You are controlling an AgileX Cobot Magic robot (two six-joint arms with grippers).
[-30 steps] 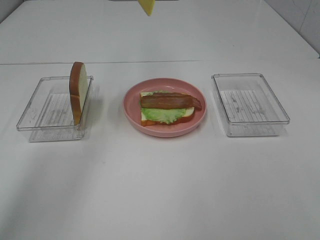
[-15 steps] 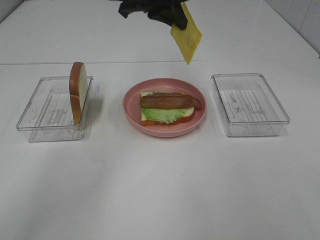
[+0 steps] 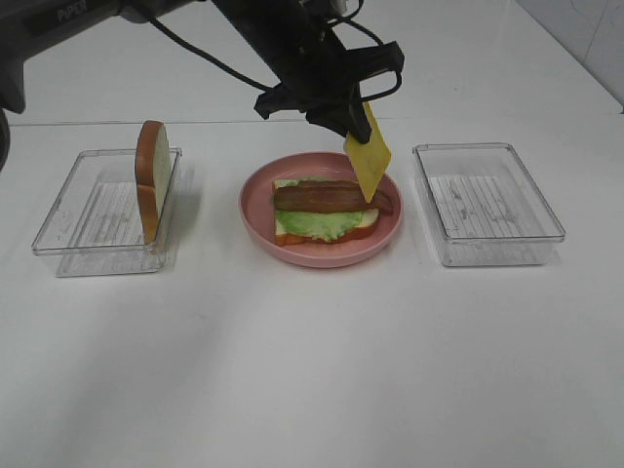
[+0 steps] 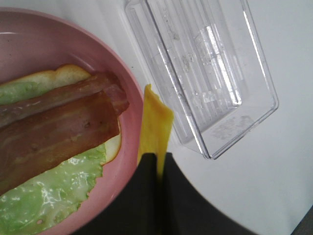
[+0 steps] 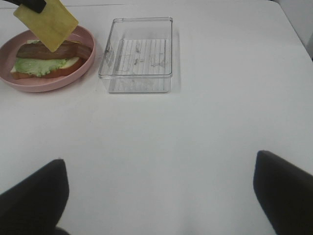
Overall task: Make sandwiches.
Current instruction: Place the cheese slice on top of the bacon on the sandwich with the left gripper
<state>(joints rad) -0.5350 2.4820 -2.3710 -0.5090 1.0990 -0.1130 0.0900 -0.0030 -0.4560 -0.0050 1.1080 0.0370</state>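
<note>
The left gripper (image 3: 353, 125) is reaching across from the left side of the table (image 3: 312, 370) and is pinching the thin yellow cheese square (image 3: 368, 161) by its upper edge, its jaws closed tight on it. The cheese is hanging tilted, one corner pointing down, over the right side of the pink plate (image 3: 322, 259), near the right end of the bacon strips (image 3: 327, 195); whether that corner is touching the bacon cannot be told. On the plate the bacon is lying across the green lettuce leaf (image 3: 312, 224), which is resting on a white bread slice (image 3: 367, 222). In the left wrist view the cheese (image 4: 155, 120) is showing almost edge-on between the dark fingertips (image 4: 144, 169), just beside the plate's rim. A second bread slice (image 3: 151, 180) is standing on edge in the clear tray on the left (image 3: 58, 244), leaning against its right wall. The clear tray on the right (image 3: 487, 147) is sitting beside the plate. The right gripper (image 5: 159, 161) is hovering over bare table with its jaws spread wide, gripping nothing.
</note>
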